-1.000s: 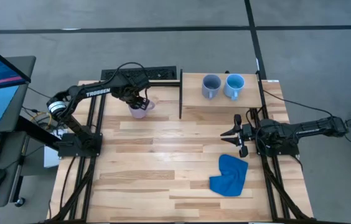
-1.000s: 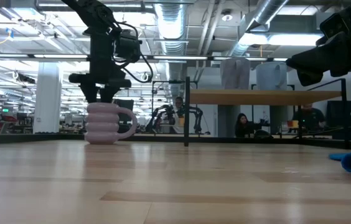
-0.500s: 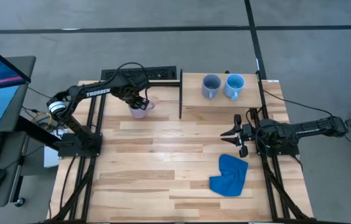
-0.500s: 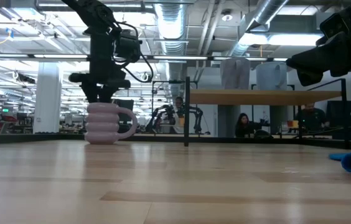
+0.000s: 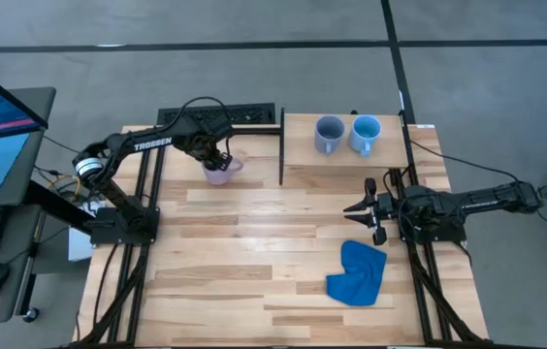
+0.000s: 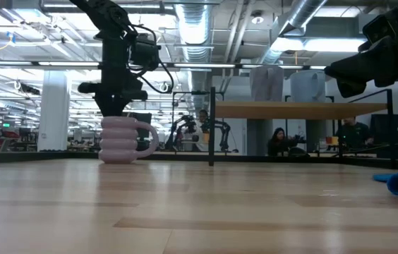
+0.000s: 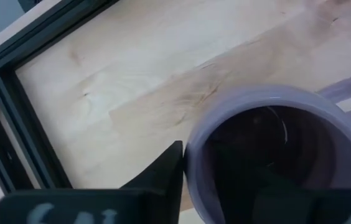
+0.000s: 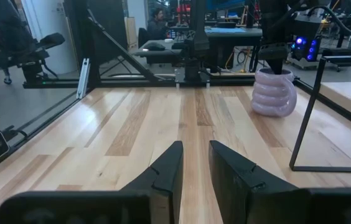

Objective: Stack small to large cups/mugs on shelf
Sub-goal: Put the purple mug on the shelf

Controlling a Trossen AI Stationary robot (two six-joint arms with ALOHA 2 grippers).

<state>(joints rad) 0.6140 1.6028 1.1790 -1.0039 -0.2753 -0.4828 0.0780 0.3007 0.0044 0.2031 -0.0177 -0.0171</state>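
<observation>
The lilac mug (image 5: 219, 171) stands upright on its base on the plank table at the far left, handle toward the table's right; it also shows in the low view (image 6: 123, 140). My left gripper (image 5: 215, 158) is above it and closing on its rim. The slate grey-blue mug (image 5: 328, 133) and the sky blue mug (image 5: 365, 133) stand side by side on the pale wood shelf (image 5: 390, 167). My right gripper (image 5: 351, 206) waits over the table's right side with its fingers (image 8: 169, 163) a little apart, holding nothing. My left gripper comes from above, pointing down, with one finger (image 7: 163, 177) outside the lilac mug's wall and the other inside the hollow. It is closing on the rim (image 7: 195, 155) on the side away from the handle. The mug stands upright with its base on the table.
The shelf stands raised on thin black posts (image 5: 281, 145) at the far right. A soft blue cloth (image 5: 358, 273) lies on the table near my right gripper. A black strip (image 5: 217, 115) lies along the far edge behind the lilac mug.
The lilac mug has slid a little toward the table's right edge, staying upright on the table, with my left gripper over it. My right arm has kept still.
</observation>
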